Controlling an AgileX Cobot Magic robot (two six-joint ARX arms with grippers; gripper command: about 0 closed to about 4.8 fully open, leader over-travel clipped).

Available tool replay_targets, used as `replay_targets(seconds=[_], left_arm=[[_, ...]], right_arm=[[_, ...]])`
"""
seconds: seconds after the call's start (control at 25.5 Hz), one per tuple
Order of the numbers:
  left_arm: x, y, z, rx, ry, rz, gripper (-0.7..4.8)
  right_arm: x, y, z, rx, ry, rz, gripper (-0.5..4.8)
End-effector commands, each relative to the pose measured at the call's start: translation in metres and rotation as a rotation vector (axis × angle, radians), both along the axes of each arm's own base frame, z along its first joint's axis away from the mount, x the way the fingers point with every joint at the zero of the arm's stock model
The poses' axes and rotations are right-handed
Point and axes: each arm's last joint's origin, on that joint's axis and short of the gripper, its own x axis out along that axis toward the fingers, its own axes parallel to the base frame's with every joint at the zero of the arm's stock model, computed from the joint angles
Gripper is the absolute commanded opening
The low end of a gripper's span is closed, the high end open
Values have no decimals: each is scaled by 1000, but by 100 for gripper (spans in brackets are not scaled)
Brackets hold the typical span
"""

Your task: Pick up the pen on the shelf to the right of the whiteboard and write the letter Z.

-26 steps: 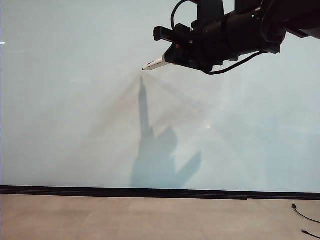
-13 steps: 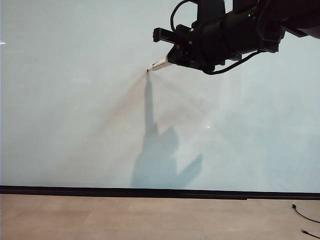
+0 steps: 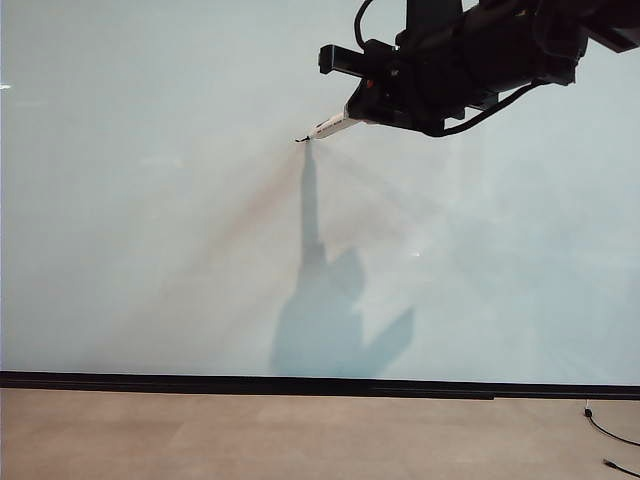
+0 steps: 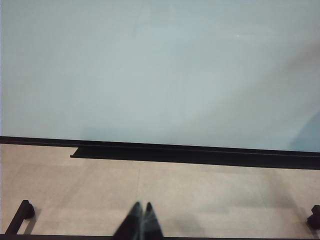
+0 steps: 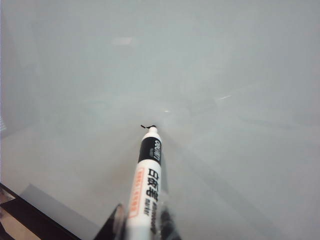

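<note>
The right gripper (image 5: 142,225) is closed on the pen (image 5: 144,182), which sticks out forward from between the jaws; its tip touches the whiteboard (image 3: 150,250) beside a short black stroke (image 5: 147,126) (upper middle). The left gripper (image 4: 140,222) hangs low with its 2 jaws together, holding nothing.

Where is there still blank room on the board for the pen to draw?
Almost the whole whiteboard is blank: everything left of the pen, and all below it down to the black strip. The only busy spot is upper right, where the right gripper holds the pen on a tiny black mark. The left gripper hangs shut above the floor.
</note>
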Motion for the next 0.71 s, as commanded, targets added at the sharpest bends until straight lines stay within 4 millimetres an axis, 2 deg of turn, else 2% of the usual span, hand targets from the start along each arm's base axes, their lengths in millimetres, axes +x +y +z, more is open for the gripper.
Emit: replay_targets(seconds=[0.04, 0.71], left_arm=[[0, 0, 2, 4, -13, -1, -4], [0, 0, 2, 5, -13, -1, -4]], right_arm=[[-1, -3, 3, -2, -2, -14, -9], [2, -10, 3, -7, 6, -48, -9]])
